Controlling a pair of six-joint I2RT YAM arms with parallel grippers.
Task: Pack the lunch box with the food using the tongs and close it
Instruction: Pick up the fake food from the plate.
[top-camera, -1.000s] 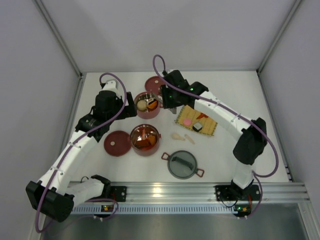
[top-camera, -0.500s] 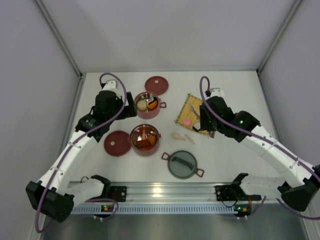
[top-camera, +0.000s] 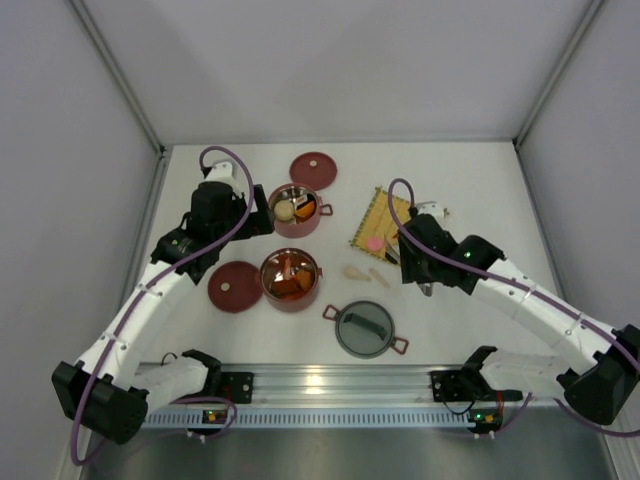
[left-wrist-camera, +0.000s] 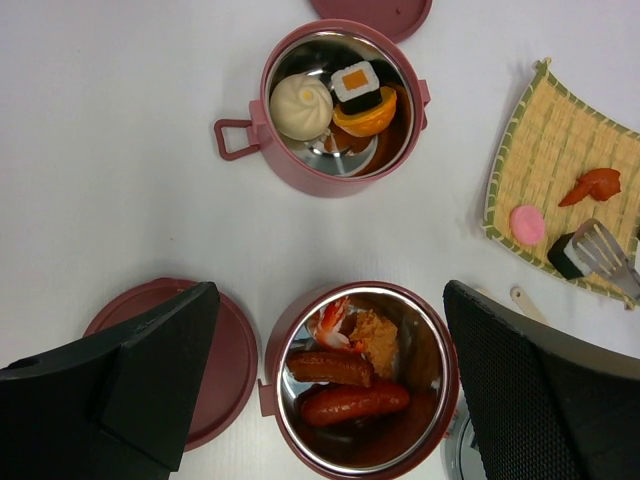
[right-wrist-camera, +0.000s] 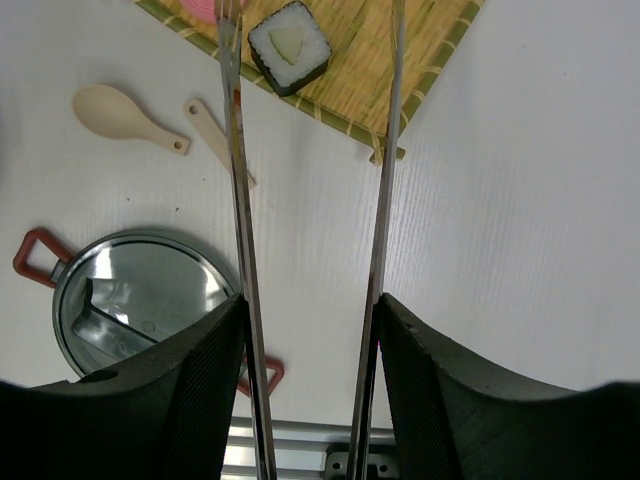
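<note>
- White, smooth worktop (top-camera: 470, 180) between plain grey panels. Clock positions are read on the overhead view, with 12 at the far wall.
- Lunch box: two round dark-red bowls with steel lining, both uncovered. The far bowl (left-wrist-camera: 300, 182) holds a white bun, a sushi piece and an orange piece. The near bowl (left-wrist-camera: 274, 350), at its 6 o'clock, holds two glossy sausages, a shrimp and a crumbed piece.
- Lids: one flat red lid (top-camera: 313, 170) lies at 1 o'clock of the far bowl. A second one (top-camera: 234, 286) lies at 9 o'clock of the near bowl. The grey domed lid (top-camera: 365, 330) lies at 4 o'clock of the near bowl.
- Food left to pack: a sushi roll (right-wrist-camera: 290, 45), a pink disc (left-wrist-camera: 527, 223) and a red piece (left-wrist-camera: 590, 185). All three lie on the yellow woven mat (right-wrist-camera: 385, 75), at 3 o'clock of the far bowl.
- Right fingers (right-wrist-camera: 205, 390): part-way apart, pressing on the outer faces of both thin metal arms of the tongs (right-wrist-camera: 236, 170). The tongs are spread, with their tips either side of the sushi roll.
- Left fingers (left-wrist-camera: 130, 380): fully spread, holding nothing, in the air just left of the far bowl.
- Risk: the polished tong arms could slide or twist between the fingers if the pressure is uneven.
- Risk: the roll is short with smooth sides, so an off-centre pinch could squirt it onto the worktop.
- Risk: a flat tong tip could snag the ribbed weave and drag the light mat.
- Risk: a piece dropped in transit may land among the cream spoons (right-wrist-camera: 115, 110).
</note>
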